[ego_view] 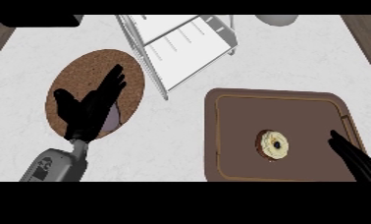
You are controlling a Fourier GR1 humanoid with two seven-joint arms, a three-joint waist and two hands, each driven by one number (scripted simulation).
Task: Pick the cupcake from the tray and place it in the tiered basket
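On the brown rectangular tray [217,134], my right hand [353,158], fingers straight, nears the small cream-topped cupcake [274,145]; next I must grab it.

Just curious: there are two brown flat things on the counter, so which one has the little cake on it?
The rectangular dark brown tray at the right holds the cupcake. The round cork mat at the left carries none; the left hand hovers over it.
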